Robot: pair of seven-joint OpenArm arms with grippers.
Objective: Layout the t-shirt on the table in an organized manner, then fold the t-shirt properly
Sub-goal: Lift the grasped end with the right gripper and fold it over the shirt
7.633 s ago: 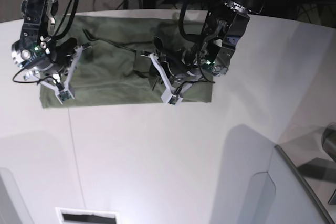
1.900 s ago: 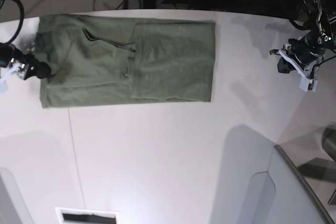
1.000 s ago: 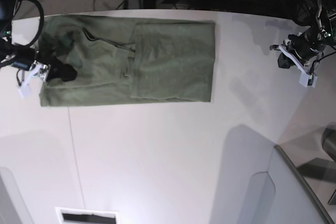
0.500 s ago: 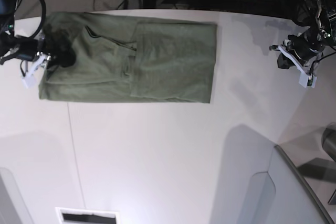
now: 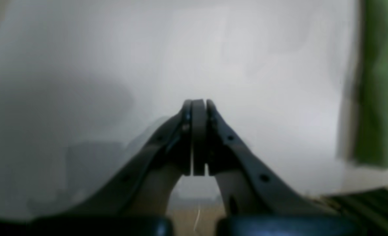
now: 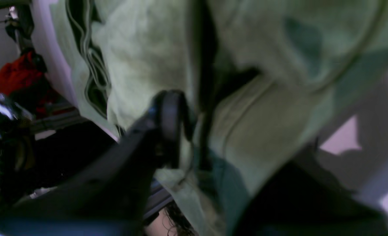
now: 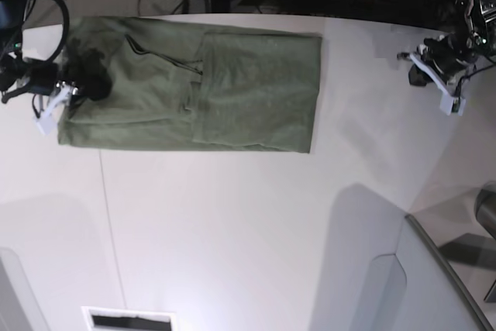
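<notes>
One t-shirt (image 7: 194,91) lies on one worktop (image 7: 232,222). Two end effectors: the right end effector (image 7: 66,87) at the t-shirt's edge, the left end effector (image 7: 438,75) well apart from it.

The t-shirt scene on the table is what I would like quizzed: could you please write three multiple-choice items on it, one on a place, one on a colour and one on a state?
1. Where does the t-shirt lie on the table?
A. Along the far edge
B. At the near edge
C. Hanging off the table's right side

2. What colour is the t-shirt?
A. Red
B. Olive green
C. White

3. How do the left gripper's jaws stand?
A. Wide open
B. Clamped on the shirt
C. Shut on nothing

Answers:
1. A, since the base view shows the shirt spread by the table's far curved edge.
2. B, as the cloth is olive green in every view.
3. C, because the left wrist view shows the jaws pressed together over bare table, apart from the shirt.
</notes>
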